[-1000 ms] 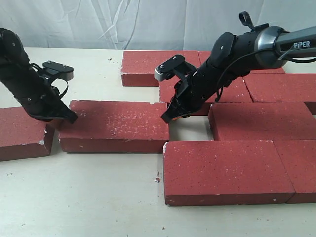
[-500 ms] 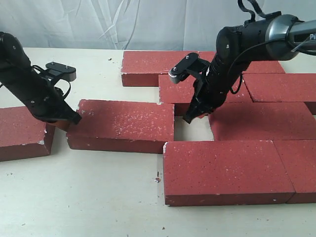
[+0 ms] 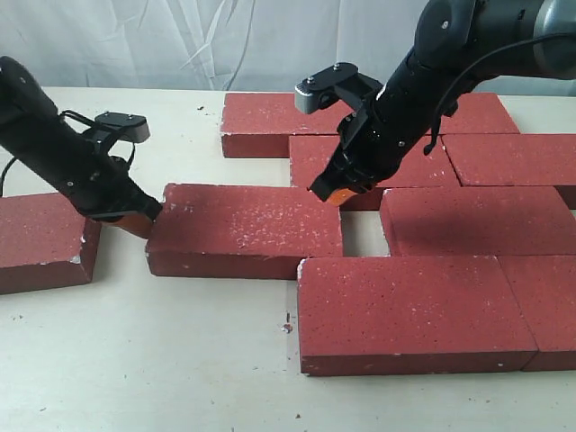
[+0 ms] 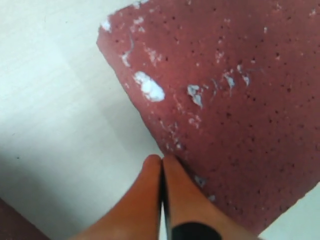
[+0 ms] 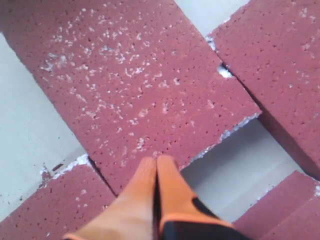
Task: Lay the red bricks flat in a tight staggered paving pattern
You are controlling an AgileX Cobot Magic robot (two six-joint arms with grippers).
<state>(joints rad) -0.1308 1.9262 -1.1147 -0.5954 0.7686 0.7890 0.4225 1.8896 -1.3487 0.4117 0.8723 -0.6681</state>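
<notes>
Desk [image 3: 180, 360]: pale, carries everything. Red bricks [image 3: 423, 306]: most packed staggered at right; stray brick [image 3: 40, 238] at left edge. Loose brick [image 3: 243, 229] mid-desk, gap [image 3: 362, 234] at its right end. Likely heavy, rigid, gritty, edges crumbly: shove low on left end face, don't pinch. Left tool [image 3: 142, 219]: clenched, empty, touching that end. Right tool [image 3: 329, 193]: clenched, empty, raised near gap.

We see dark red bricks [image 3: 405, 306], grainy and flecked with white, with pale chips along their edges; the brick [image 3: 243, 225] at nine o'clock of the packed group carries the densest flecks. The table [image 3: 144, 360] is cream, dotted with a few dark crumbs. At twelve o'clock hangs a creased grey-white cloth [image 3: 180, 36]. The left arm [image 3: 54, 151] and right arm [image 3: 432, 81] are black; the left gripper [image 3: 148, 219] and right gripper [image 3: 326, 193] end in orange.
</notes>
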